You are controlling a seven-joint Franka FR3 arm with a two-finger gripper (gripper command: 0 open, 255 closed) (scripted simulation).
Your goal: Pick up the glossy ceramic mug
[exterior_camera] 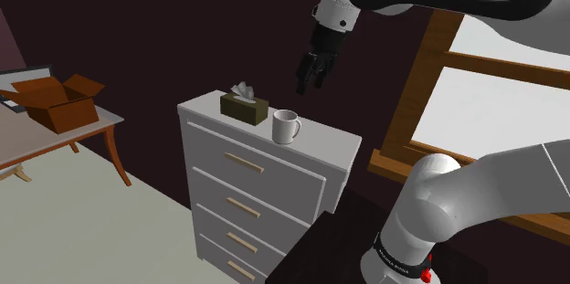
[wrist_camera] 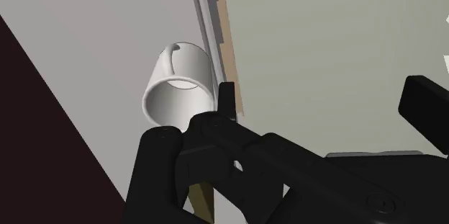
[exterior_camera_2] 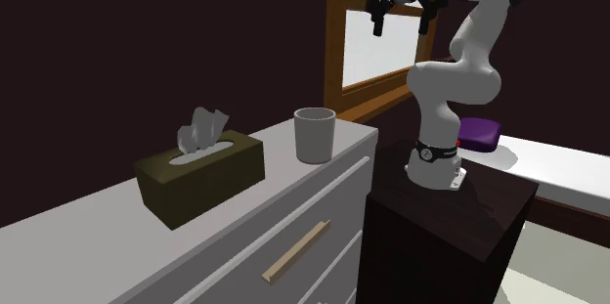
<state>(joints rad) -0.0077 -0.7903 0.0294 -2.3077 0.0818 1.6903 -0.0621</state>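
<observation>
A white mug [exterior_camera: 286, 127] stands upright on the white dresser top [exterior_camera: 331, 142], near its front edge, handle toward the shoulder view's right. My black gripper [exterior_camera: 307, 84] hangs well above it, a little behind and to the right, open with nothing between its fingers. In the second exterior view the mug [exterior_camera_2: 315, 134] sits near the dresser's far end, and the gripper [exterior_camera_2: 402, 24] hovers high in front of the window, jaws apart. From the wrist the mug [wrist_camera: 180, 89] shows its open mouth, off to the side of one finger [wrist_camera: 227, 101] and outside the gap.
An olive tissue box [exterior_camera: 244, 107] sits beside the mug on the dresser, also seen closer [exterior_camera_2: 200, 170]. A wooden-framed window [exterior_camera: 475, 81] is behind the arm. A low table with an open cardboard box [exterior_camera: 55, 101] stands at far left. A purple object [exterior_camera_2: 479, 133] lies beyond the stand.
</observation>
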